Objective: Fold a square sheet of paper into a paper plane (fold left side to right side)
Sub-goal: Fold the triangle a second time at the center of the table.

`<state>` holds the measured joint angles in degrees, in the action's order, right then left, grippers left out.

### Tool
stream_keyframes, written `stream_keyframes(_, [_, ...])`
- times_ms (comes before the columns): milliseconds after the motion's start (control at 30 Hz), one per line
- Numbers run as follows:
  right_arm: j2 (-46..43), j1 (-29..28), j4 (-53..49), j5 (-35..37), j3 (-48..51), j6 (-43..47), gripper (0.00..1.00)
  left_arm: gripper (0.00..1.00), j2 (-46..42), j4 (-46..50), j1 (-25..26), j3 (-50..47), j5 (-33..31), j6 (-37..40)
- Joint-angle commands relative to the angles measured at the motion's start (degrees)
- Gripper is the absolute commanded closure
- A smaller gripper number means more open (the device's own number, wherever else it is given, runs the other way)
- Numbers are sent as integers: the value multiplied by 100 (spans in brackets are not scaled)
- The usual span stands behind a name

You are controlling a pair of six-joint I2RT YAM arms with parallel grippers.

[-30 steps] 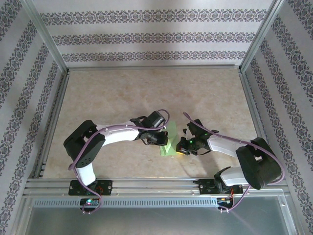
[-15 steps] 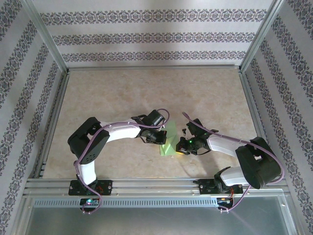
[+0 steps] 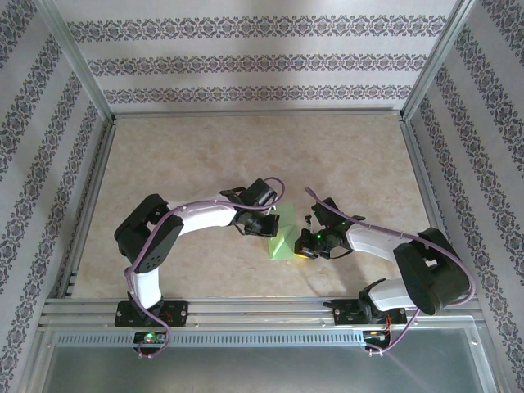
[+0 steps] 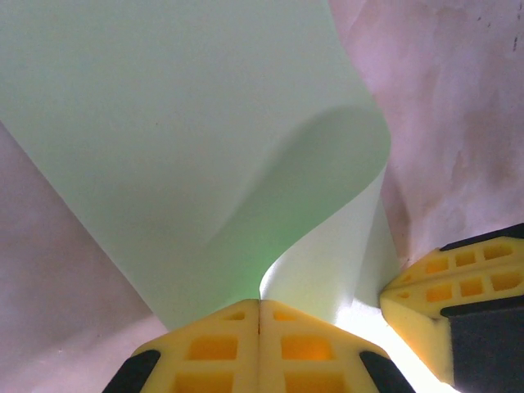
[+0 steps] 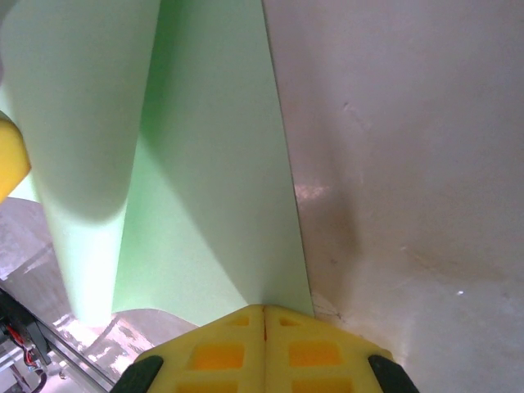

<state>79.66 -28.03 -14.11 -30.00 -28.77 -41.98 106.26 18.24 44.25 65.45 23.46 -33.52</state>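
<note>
Left gripper: fingers pressed together at bottom centre of its wrist view, pinching one edge of the square sheet of paper. The flap curls up from the pinch toward upper right.

Right gripper: also closed, tips on the sheet's near corner, bottom centre of its view. Can't tell if it's pinching or just pinning.

Top view: the sheet lies mid-frame on the table, between both grippers, long axis upper right to lower left.

Your left arm has the flap. The fold should go frame right, toward the right gripper.
</note>
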Motion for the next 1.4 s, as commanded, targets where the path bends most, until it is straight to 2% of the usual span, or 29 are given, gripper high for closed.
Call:
stream_keyframes(0, [243,-88,-466,610,126,84,100,100,141,375,-92,200,-155,264])
stream_keyframes(1367, [294,-88,-479,612,83,93,100,100,435,717,-127,460,-407,559])
